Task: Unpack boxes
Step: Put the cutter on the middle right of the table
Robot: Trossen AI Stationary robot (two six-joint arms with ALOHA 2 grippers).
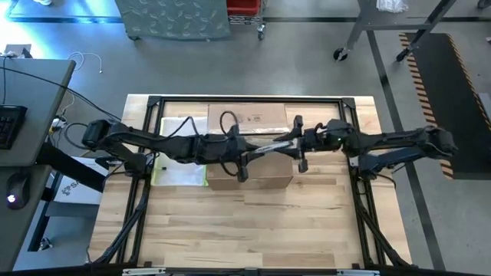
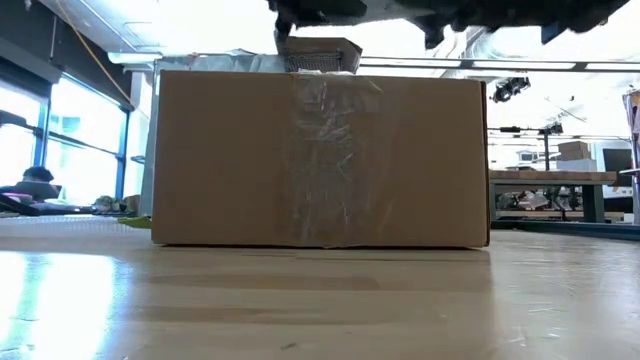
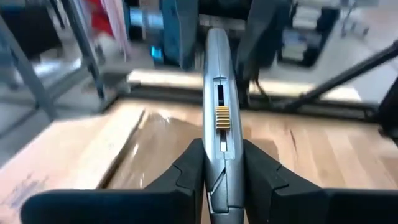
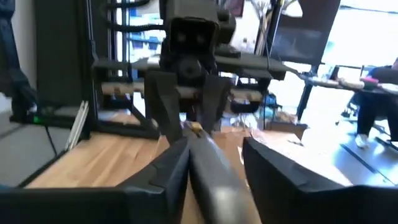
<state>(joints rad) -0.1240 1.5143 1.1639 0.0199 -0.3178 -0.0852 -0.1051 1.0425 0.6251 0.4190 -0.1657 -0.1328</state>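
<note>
So the brown cardboard box [image 1: 249,146] is parked toward the back middle of the wooden table [image 1: 245,222], taped shut, with a wide strip of clear tape [image 2: 325,160] run down the near face. Some small dark symbols are printed on the top, but nothing there can actually be read. A grey utility knife [image 3: 219,124] with a yellow slider is held level right over the box lid. It's clamped tight between the fingers of the left gripper [image 3: 221,168], which is reached in from the left with the arm stretched high across the table. The knife's other end is flanked by the right gripper [image 4: 214,155], reached in from the opposite side, jaws seen parted with a gap on one side. A flat clear sleeve with a yellow edge [image 1: 180,172] is lying just left of the box.
</note>
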